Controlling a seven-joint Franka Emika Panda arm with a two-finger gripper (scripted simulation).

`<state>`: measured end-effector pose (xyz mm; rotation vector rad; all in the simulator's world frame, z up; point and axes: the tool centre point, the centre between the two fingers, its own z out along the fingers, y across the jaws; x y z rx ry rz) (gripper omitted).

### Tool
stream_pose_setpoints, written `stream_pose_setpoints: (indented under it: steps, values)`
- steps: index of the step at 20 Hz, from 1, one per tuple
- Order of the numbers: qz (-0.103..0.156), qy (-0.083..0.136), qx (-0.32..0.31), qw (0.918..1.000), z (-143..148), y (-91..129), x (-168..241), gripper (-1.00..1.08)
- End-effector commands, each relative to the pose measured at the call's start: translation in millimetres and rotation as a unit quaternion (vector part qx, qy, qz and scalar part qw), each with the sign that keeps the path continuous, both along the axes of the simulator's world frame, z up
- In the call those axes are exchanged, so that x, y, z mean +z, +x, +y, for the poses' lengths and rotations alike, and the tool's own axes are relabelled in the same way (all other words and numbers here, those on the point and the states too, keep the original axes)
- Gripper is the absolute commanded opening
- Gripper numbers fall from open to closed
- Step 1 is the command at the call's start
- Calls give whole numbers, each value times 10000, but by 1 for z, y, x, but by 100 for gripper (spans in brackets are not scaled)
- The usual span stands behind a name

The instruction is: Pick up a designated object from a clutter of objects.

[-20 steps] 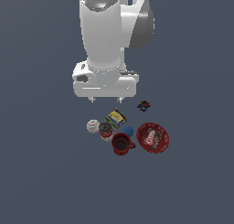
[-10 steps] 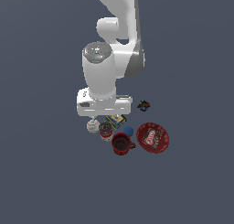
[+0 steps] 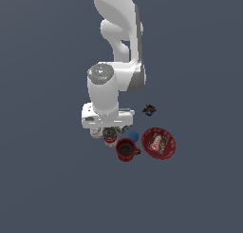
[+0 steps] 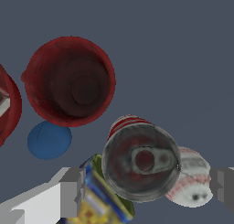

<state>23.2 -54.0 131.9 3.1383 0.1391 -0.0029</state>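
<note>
- Red-and-white tin can (image 4: 140, 166), grey top up: I find it between my spread fingers (image 4: 73, 191), touching neither, with the white ball (image 4: 191, 182) and yellow-blue box (image 4: 103, 202) pressed against it.
- Gripper (image 4: 148, 189): wide open, holding nothing.
- Red mug (image 4: 71, 81), blue ball (image 4: 49, 139): near the can.
- Exterior view: red bowl (image 3: 159, 143), dark multicoloured piece (image 3: 150, 110); the arm hides little of the can (image 3: 110, 137).

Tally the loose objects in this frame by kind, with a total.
Cans: 1, red-and-white can
Mugs: 1, red mug
Bowls: 1, red bowl
Balls: 2, white ball, blue ball
Boxes: 2, yellow-blue box, brown box with red-and-white print
Small multicoloured pieces: 1
Total: 8
</note>
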Motion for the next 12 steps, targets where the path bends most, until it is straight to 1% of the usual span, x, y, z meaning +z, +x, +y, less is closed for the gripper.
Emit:
stream_pose_setpoints:
  steps: [1, 7, 12]
  values:
    - [-9, 1, 12, 10000, 0, 0, -4, 100]
    - [-1, 1, 7, 10000, 0, 0, -9, 100]
    - [-4, 1, 9, 10000, 0, -1, -31, 100]
